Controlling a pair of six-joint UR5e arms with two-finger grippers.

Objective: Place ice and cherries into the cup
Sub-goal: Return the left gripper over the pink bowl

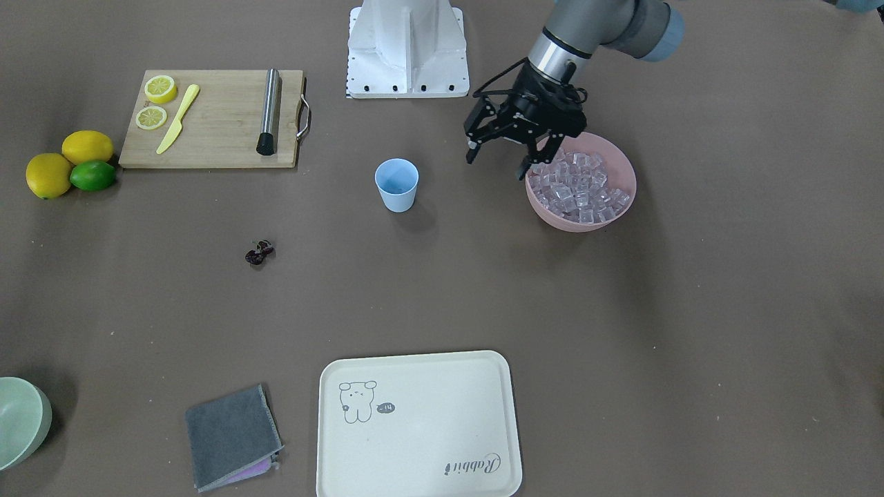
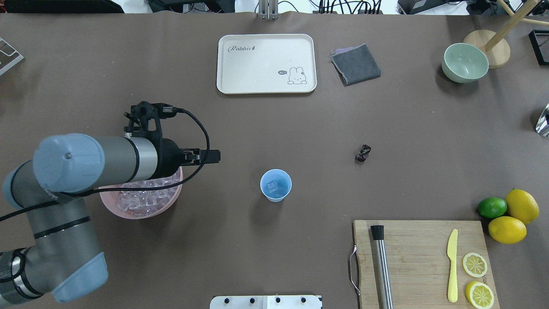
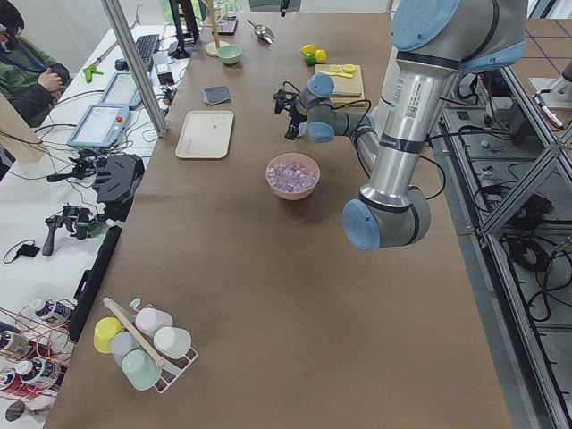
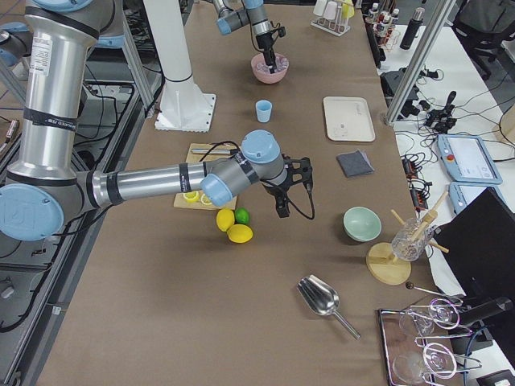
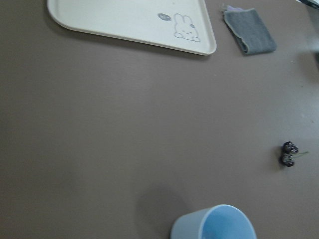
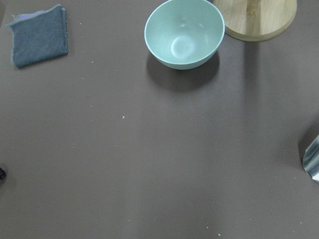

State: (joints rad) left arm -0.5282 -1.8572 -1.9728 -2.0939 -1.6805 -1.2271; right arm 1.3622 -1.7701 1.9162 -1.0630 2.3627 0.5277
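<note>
The light blue cup (image 1: 396, 185) stands upright mid-table and holds one ice cube (image 2: 272, 186). Its rim shows at the bottom of the left wrist view (image 5: 214, 224). Many clear ice cubes (image 1: 579, 188) fill a pink bowl (image 1: 625, 181). The dark cherries (image 1: 260, 252) lie on the bare table, apart from the cup, and also show in the overhead view (image 2: 363, 153). My left gripper (image 1: 498, 160) hangs open and empty over the bowl's edge on the cup side. My right gripper (image 4: 283, 205) shows clearly only in the exterior right view, above the table near the lemons; I cannot tell its state.
A wooden cutting board (image 2: 411, 240) carries lemon slices, a yellow knife and a steel cylinder. Two lemons and a lime (image 2: 492, 207) lie beside it. A cream tray (image 2: 266, 81), a grey cloth (image 2: 356, 64) and a pale green bowl (image 2: 465, 63) sit at the far side.
</note>
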